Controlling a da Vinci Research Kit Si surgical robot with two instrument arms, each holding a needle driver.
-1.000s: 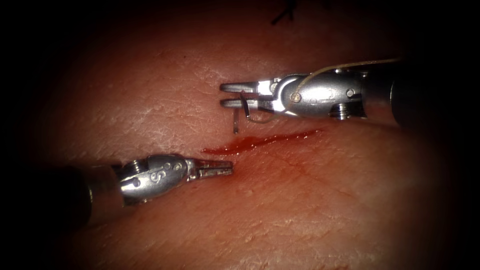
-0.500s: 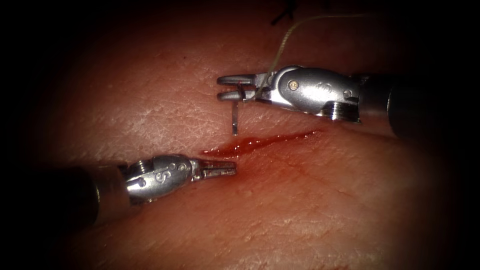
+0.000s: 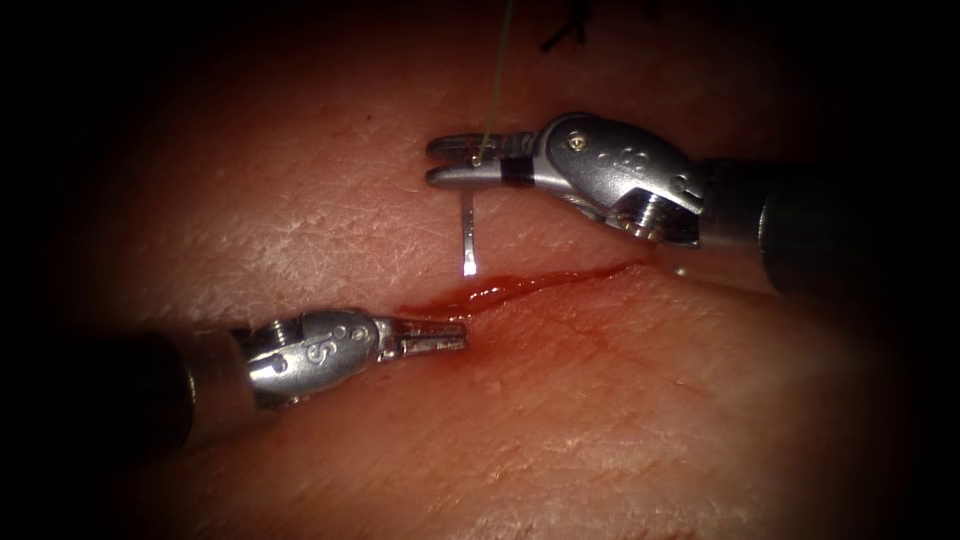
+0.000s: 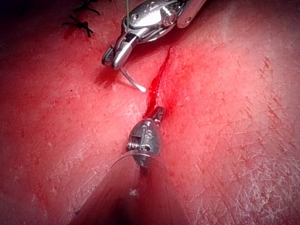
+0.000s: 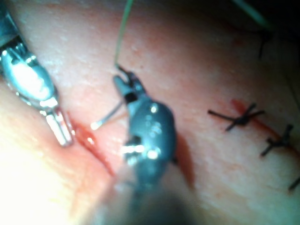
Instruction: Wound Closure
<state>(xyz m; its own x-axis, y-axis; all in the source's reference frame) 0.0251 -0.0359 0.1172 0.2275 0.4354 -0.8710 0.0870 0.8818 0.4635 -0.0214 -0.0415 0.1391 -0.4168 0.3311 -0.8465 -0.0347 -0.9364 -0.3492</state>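
My right tool (image 3: 440, 160) comes in from the right, jaws shut on the curved needle (image 3: 468, 240) near its thread end. The needle hangs down from the jaws. Its tip is in the tissue beside the left part of the cut (image 3: 530, 285). Pale thread (image 3: 497, 80) runs straight up from the jaws. My left tool (image 3: 455, 337) lies low at the cut's left end, jaws shut on nothing. The left wrist view shows the left tool (image 4: 158, 112) at the cut, with the right tool (image 4: 112, 58) and the needle (image 4: 133, 83) beyond it.
Red fluid fills the cut and pools at its left end (image 3: 440, 300). Dark knotted stitches (image 5: 241, 117) close another wound off to the side, and their cut ends (image 4: 79, 23) stick up from the tissue (image 3: 600, 420).
The right tool has rolled its wrist and shifted slightly left and up. The thread has swung from trailing right to rising straight up. The needle tip stays near the cut. The left tool has barely moved.
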